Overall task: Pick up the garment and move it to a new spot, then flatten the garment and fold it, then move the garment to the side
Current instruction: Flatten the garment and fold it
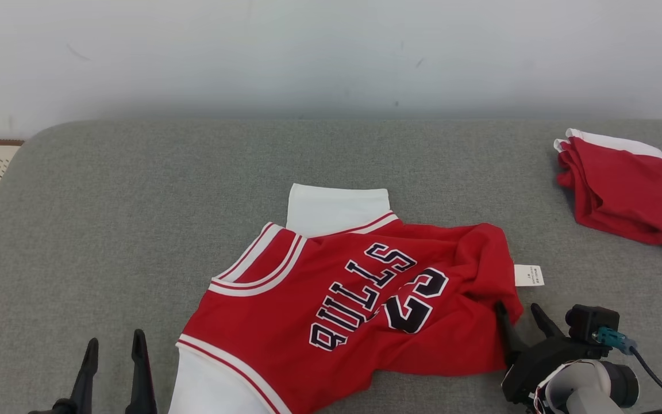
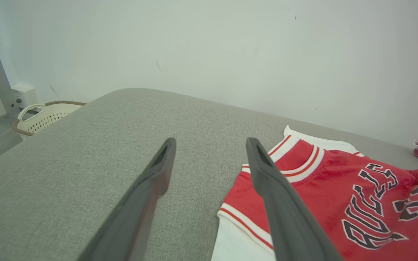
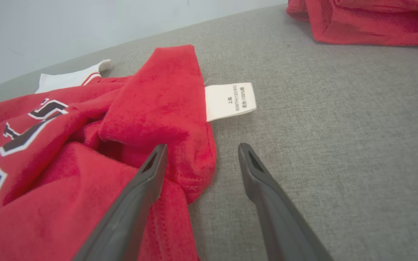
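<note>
Garment [image 1: 308, 299], a rumpled red jersey with white trim, lies along the middle of the counter's [image 1: 135, 201] near edge. The right gripper [image 1: 519, 307] sits at its right hem, fingers released, one over cloth and one over bare counter; the left gripper [image 1: 115, 339] hovers beside the jersey toward the near left corner, fingers also released and empty. Another folded red cloth [image 1: 624, 190] lies by the far right corner.
</note>
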